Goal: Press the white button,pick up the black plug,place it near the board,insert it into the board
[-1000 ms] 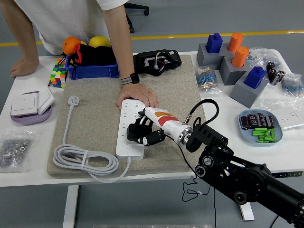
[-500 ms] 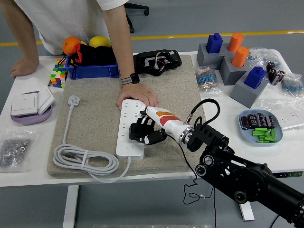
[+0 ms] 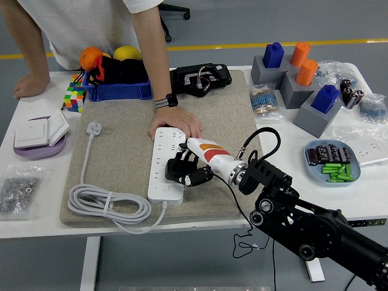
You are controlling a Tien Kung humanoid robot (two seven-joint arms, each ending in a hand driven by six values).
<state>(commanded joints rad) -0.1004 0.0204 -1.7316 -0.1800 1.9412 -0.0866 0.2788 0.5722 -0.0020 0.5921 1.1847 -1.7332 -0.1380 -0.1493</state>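
Note:
A white power strip, the board [image 3: 162,170], lies on the beige mat. My right hand [image 3: 183,169] is over its right side, fingers curled around the black plug [image 3: 177,168], which sits on or in the strip's sockets; I cannot tell how deep. A person's hand [image 3: 179,123] presses down on the strip's far end. The strip's white cable [image 3: 109,207] coils at the mat's front left, ending in a white plug [image 3: 93,128]. My left arm is out of view.
A blue bin [image 3: 118,90] with fruit and a black box [image 3: 200,79] stand at the back. A purple dish with white switches [image 3: 37,136] is at left. A blue dish [image 3: 331,162] and grey blocks [image 3: 297,85] are at right.
My right hand with the black plug has shifted slightly right and down over the strip. The person's hand has stayed in place.

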